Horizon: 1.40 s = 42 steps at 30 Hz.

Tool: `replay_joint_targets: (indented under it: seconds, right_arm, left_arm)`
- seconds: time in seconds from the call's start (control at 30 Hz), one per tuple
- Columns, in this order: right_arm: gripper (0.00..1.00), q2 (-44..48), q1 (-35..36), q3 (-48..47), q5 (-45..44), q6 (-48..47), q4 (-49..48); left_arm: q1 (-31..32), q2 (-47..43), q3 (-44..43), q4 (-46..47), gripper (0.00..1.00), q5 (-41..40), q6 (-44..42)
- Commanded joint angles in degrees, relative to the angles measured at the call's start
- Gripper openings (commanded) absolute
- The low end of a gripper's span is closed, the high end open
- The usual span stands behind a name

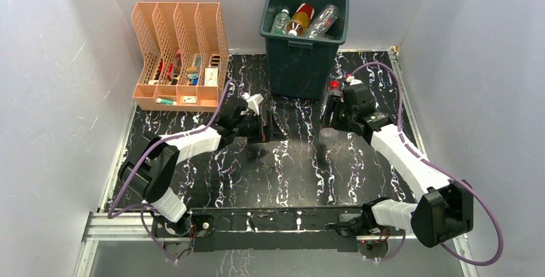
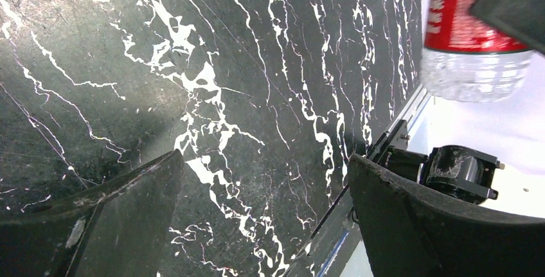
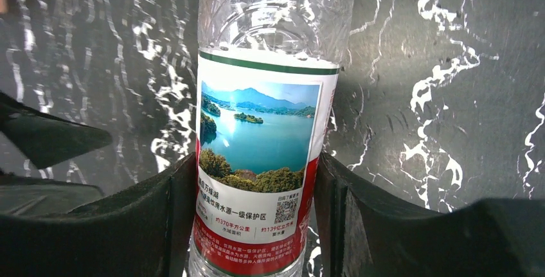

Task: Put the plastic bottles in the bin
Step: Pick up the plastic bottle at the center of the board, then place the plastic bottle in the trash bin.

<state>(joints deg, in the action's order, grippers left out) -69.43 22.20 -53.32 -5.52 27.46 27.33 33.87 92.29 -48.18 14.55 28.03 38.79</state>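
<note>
The dark green bin (image 1: pixel 302 65) stands at the back middle of the table. It holds three bottles (image 1: pixel 299 19): one clear with a green label, one orange with a red end, one clear. My right gripper (image 1: pixel 331 115) is shut on a clear bottle (image 1: pixel 330 107) with a red cap and a red-and-lake-picture label, held just right of the bin's base. In the right wrist view the gripper (image 3: pixel 254 171) has both pads pressed on the bottle's label (image 3: pixel 260 135). My left gripper (image 1: pixel 273 126) is open and empty over the marble, left of that bottle. In the left wrist view the gripper (image 2: pixel 265 161) faces bare marble.
A peach slotted file organizer (image 1: pixel 180 52) with small items stands at the back left. White walls close in the black marble table (image 1: pixel 283 174) on three sides. A metal rail runs along its near edge.
</note>
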Motion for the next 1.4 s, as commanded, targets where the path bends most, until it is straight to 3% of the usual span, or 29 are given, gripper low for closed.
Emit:
replay_joint_targets:
  seconds: [0.0, 0.33, 0.67, 1.0, 1.37]
  right_arm:
    - [0.44, 3.53, 0.39, -8.33, 0.30, -1.00, 1.40]
    - [0.44, 0.83, 0.47, -31.41, -3.48, -5.71, 5.41]
    - [0.46, -10.94, 0.47, -53.14, -1.85, -7.77, 3.20]
    - [0.46, -7.55, 0.39, -49.05, -5.38, -8.22, 2.77]
    - [0.47, -21.19, -0.73, -65.12, -3.41, -10.62, -1.49]
  left_arm:
    - [-0.30, -4.52, 1.04, 0.06, 0.98, 0.62, 0.01]
    - [-0.37, -7.37, 2.16, -1.87, 0.98, 0.06, -0.38]
    - [-0.31, -8.99, 3.41, -2.25, 0.98, -0.12, -0.08]
    - [-0.33, -7.62, 3.02, -1.60, 0.98, 1.02, -0.21]
    - [-0.30, -8.41, 2.99, -1.72, 0.98, 0.69, 0.52]
